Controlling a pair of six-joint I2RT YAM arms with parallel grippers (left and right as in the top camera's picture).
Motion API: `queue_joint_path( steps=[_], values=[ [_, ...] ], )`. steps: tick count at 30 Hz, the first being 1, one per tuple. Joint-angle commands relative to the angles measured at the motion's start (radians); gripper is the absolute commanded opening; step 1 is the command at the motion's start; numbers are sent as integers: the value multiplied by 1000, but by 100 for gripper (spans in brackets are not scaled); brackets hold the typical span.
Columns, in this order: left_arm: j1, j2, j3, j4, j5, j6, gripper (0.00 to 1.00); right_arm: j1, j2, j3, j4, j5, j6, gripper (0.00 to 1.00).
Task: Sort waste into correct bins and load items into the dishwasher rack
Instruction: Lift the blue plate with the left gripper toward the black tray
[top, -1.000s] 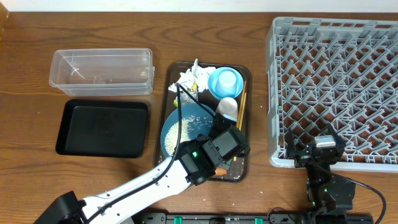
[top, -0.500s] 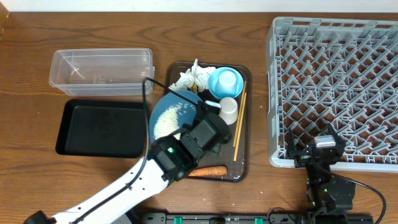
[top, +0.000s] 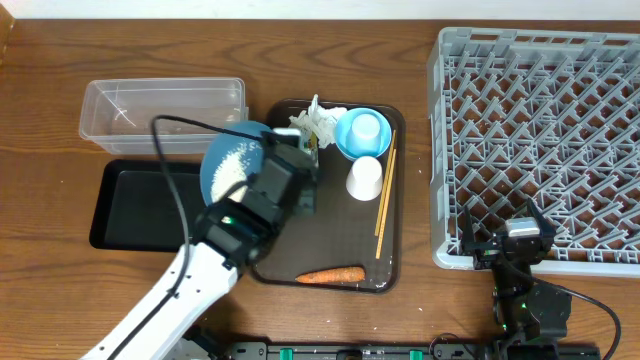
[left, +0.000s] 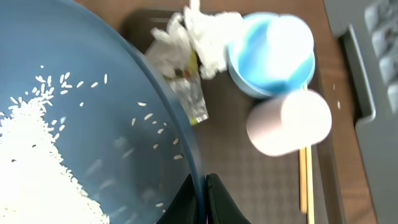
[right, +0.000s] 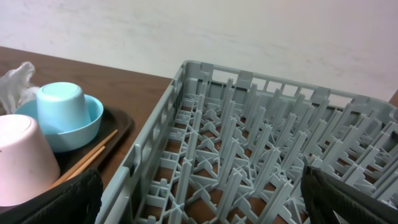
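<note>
**Gripping the blue dish by its rim, the left arm slants up from the lower left**

At the lower right of the overhead view the right gripper (top: 505, 238) hovers above the near wall of the rack (top: 540, 130). Its fingers are spread wide, one at each bottom corner of its own wrist view, with nothing between them.

The left arm runs from the bottom-left corner diagonally up toward the centre, with its wrist turned toward the upper right. The left gripper (left: 202, 196) is pinched on the edge of the blue dish (top: 222, 172), one finger on each side of the rim. The dish hangs over the left edge of the brown serving tray (top: 392, 270) and the upper right corner of the black tray (top: 150, 210). It carries a heap of rice (top: 232, 160), with loose grains scattered across its face.

On the serving tray, the carrot (top: 328, 275) lies along the bottom edge. Above it the white cup (top: 365, 180) stands mouth down, with the chopsticks (top: 384, 200) lying just to its right. Next comes the light-blue bowl (top: 362, 132), then the crumpled tissue (top: 315, 122) at the tray's upper left. A yellow-green wrapper (left: 194, 62) shows among the tissue's folds.

Farthest up, the clear tub (top: 160, 115) lies beyond the black tray, its lower right corner covered by the dish.
</note>
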Motion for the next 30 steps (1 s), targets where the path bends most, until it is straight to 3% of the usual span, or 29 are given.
queue_joint_path(
  steps=[1, 10, 30],
  values=[
    [74, -23, 26, 27, 87, 21, 6, 14, -2, -2, -4, 10, -11, 99],
    [322, -34, 26, 60, 374, 21, 6, 14, -2, -2, -4, 10, -10, 99],
    [607, -68, 26, 14, 798, 21, 6, 14, -2, -1, -4, 10, -10, 99]
  ],
)
